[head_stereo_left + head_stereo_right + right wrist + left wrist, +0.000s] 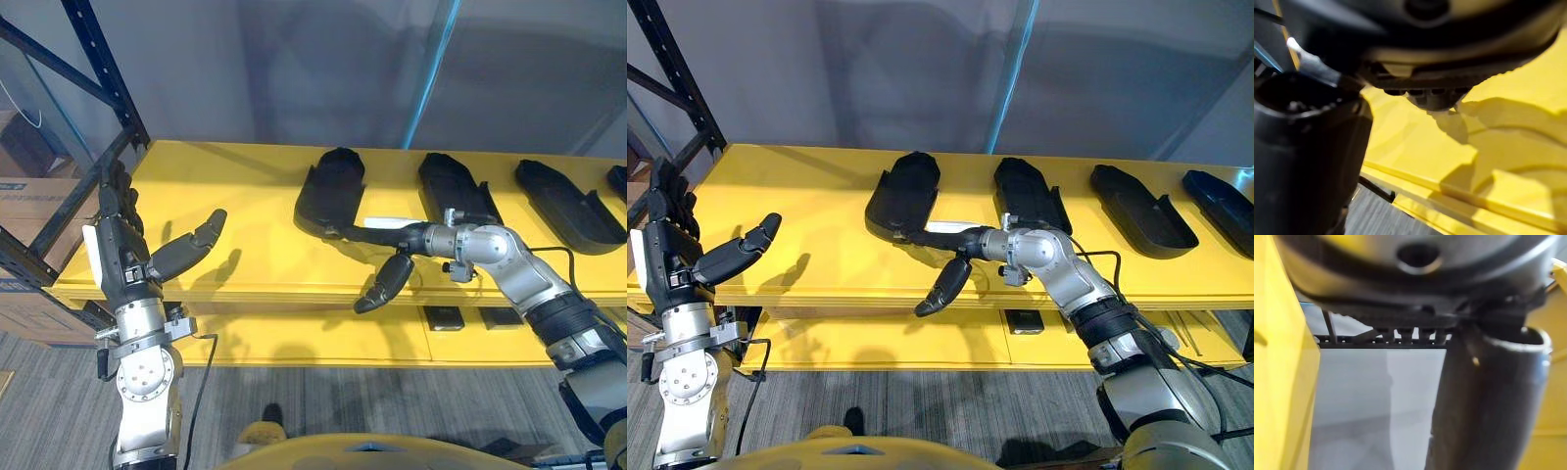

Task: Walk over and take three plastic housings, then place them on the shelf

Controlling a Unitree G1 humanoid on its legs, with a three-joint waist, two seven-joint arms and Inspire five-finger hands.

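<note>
My right hand (965,239) lies stretched over the front of the yellow shelf (235,186), fingers (921,235) straight and reaching the near end of the leftmost housing (331,191); the thumb (942,286) hangs wide apart from them, down past the shelf's front edge; the hand is spread and grips nothing.

That housing lies flat on the shelf, black and long; a second housing (458,188) lies just beside it to the right, a third housing (568,204) further right, and a fourth housing (1223,201) at the far right.

My left hand (122,250) stands raised near the shelf's left end, well apart from the housings; fingers upright, thumb out, wide and empty; a dark blue rack frame (98,59) rises behind it.
</note>
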